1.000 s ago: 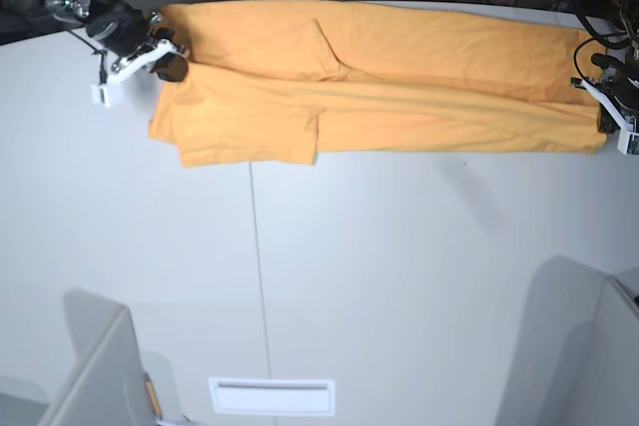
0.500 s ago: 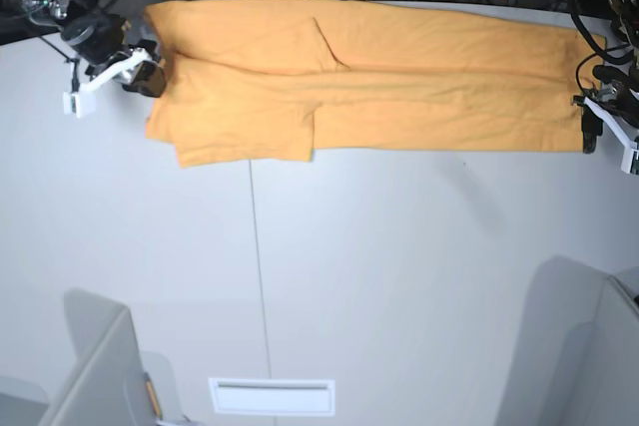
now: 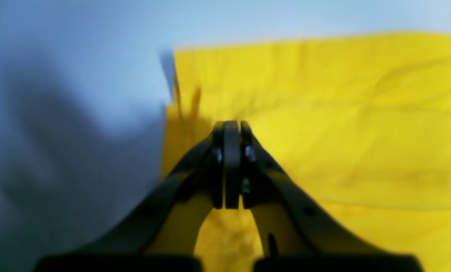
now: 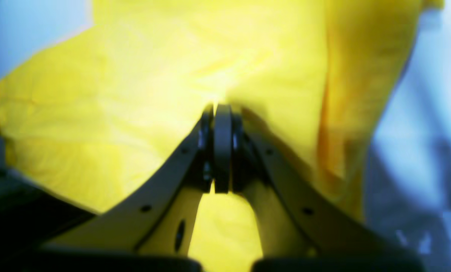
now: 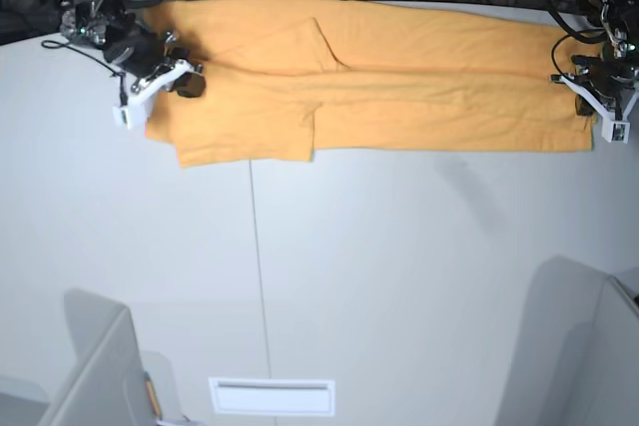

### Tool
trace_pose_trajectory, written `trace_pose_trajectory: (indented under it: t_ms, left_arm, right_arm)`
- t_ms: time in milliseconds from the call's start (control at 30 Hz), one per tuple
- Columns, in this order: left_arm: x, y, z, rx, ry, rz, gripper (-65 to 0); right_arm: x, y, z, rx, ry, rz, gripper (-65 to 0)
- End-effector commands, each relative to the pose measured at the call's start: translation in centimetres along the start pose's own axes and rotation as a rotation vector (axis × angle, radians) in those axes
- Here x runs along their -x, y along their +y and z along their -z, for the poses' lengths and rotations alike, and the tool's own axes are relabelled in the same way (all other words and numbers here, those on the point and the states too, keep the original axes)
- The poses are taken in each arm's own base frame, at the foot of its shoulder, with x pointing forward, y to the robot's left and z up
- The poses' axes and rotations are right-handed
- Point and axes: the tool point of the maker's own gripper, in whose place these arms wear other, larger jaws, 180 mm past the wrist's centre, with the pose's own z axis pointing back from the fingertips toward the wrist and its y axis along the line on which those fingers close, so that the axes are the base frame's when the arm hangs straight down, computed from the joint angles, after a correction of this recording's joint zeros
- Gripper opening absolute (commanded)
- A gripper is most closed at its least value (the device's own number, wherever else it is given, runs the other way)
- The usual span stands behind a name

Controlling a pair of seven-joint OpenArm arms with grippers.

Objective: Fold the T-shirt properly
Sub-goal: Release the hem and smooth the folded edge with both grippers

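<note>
T-shirt (image 5: 369, 82) lies flat along far edge of tabletop (image 5: 399, 276). Both sets of fingers (image 3: 231, 128) pressed together, holding nothing. Soft, light, limp cloth; best pinched at end corners.

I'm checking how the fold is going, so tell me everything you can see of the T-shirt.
The T-shirt is plain orange-yellow soft cloth, lying flat along the far edge of the white table, folded lengthwise into a long band. One short sleeve juts toward the camera at the end beside the right gripper. The left gripper is at the opposite end. Both have their fingers shut over the cloth; whether they pinch it is unclear.
</note>
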Motion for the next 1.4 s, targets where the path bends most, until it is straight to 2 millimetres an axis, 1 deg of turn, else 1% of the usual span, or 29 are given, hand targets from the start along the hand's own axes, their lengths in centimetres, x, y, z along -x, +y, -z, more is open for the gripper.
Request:
trace_pose_trajectory:
  t_ms: [0, 67, 167, 200, 267, 333, 400, 467, 533, 633, 700, 767, 833, 867, 1000, 1033, 1100, 1167, 1200, 1233, 1267, 1300, 1367]
  left_arm:
    - [-1.4, 1.0, 0.0, -0.013, -0.041, -0.012, -65.0]
    - [-1.6, 1.3, 1.0, -0.018, -0.029, -0.032, -65.0]
    - [-2.2, 0.5, 3.2, -0.023, 0.015, 0.015, -65.0]
    - [-2.4, 0.4, 3.7, -0.027, 0.025, 0.024, -65.0]
    - [-3.6, 0.4, 4.6, -0.041, 0.028, 0.041, -65.0]
    - [-5.0, 0.5, 4.8, -0.051, 0.009, 0.046, -65.0]
    - [-6.8, 0.5, 4.5, -0.057, -0.030, 0.047, -65.0]
    - [-8.4, 1.2, 3.3, -0.084, -0.077, 0.062, -65.0]
    - [-9.7, 2.2, 1.8, -0.119, -0.128, 0.068, -65.0]
    - [-9.5, 3.8, -0.2, -0.161, -0.145, 0.046, -65.0]
    - [-9.1, 3.8, -0.9, -0.118, -0.158, 0.018, -65.0]
    - [-8.5, 4.6, -1.9, -0.081, -0.165, 0.020, -65.0]
    - [-7.3, 4.9, -2.2, -0.055, -0.153, 0.009, -65.0]
    - [-6.9, 5.0, -2.5, -0.052, -0.151, 0.008, -65.0]
    - [-6.0, 4.5, -2.7, -0.012, -0.156, -0.017, -65.0]
    - [-5.9, 4.7, -2.9, -0.009, -0.175, -0.031, -58.6]
    - [-6.3, 4.6, -2.9, -0.002, -0.215, -0.048, -42.3]
    - [-5.9, 4.6, -2.5, 0.008, -0.219, -0.066, -24.5]
    - [-5.7, 4.7, -2.2, 0.010, -0.216, -0.078, -16.8]
    - [-5.6, 4.8, -2.0, 0.012, -0.213, -0.089, -10.7]
    - [-5.0, 4.9, -1.7, 0.014, -0.200, -0.103, -5.8]
    - [-4.5, 5.0, -1.4, 0.016, -0.187, -0.118, -2.8]
    - [-4.4, 5.2, -0.7, 0.022, -0.181, -0.147, -2.1]
  right_arm:
    - [-1.7, -0.3, -0.1, -0.001, -0.036, -0.023, -65.0]
    - [-2.4, -1.5, 0.5, 0.043, -0.035, -0.038, -65.0]
    - [-4.2, -3.2, 1.6, 0.110, -0.043, -0.066, -65.0]
    - [-4.9, -3.5, 1.9, 0.121, -0.049, -0.072, -65.0]
    - [-6.4, -3.7, 2.4, 0.129, -0.066, -0.071, -65.0]
    - [-7.7, -3.2, 2.4, 0.120, -0.091, -0.079, -65.0]
    - [-9.1, -2.2, 2.0, 0.102, -0.126, -0.102, -65.0]
    - [-10.5, -0.7, 1.2, 0.080, -0.171, -0.142, -65.0]
    - [-11.5, 1.1, 0.1, 0.056, -0.216, -0.188, -65.0]
    - [-11.3, 3.1, -1.5, 0.027, -0.254, -0.237, -65.0]
    - [-10.5, 4.4, -2.2, 0.005, -0.267, -0.250, -65.0]
    - [-9.3, 5.2, -2.7, -0.012, -0.265, -0.245, -65.0]
    - [-7.6, 5.6, -2.6, -0.025, -0.244, -0.221, -65.0]
    - [-6.8, 5.7, -2.5, -0.029, -0.232, -0.207, -65.0]
    - [-4.6, 5.5, -2.1, -0.028, -0.192, -0.166, -65.0]
    - [-4.2, 5.5, -2.0, -0.031, -0.186, -0.157, -65.0]
    - [-3.8, 5.5, -2.0, -0.031, -0.179, -0.148, -65.0]
    - [-3.6, 5.5, -2.0, -0.030, -0.174, -0.149, -65.0]
    - [-3.6, 5.5, -2.0, -0.029, -0.174, -0.150, -65.0]
    - [-3.6, 5.5, -2.0, -0.028, -0.174, -0.151, -65.0]
    - [-3.6, 5.4, -2.0, -0.027, -0.174, -0.152, -65.0]
    - [-3.6, 5.4, -2.0, -0.026, -0.174, -0.152, -65.0]
    - [-3.6, 5.4, -2.0, -0.025, -0.174, -0.153, -65.0]
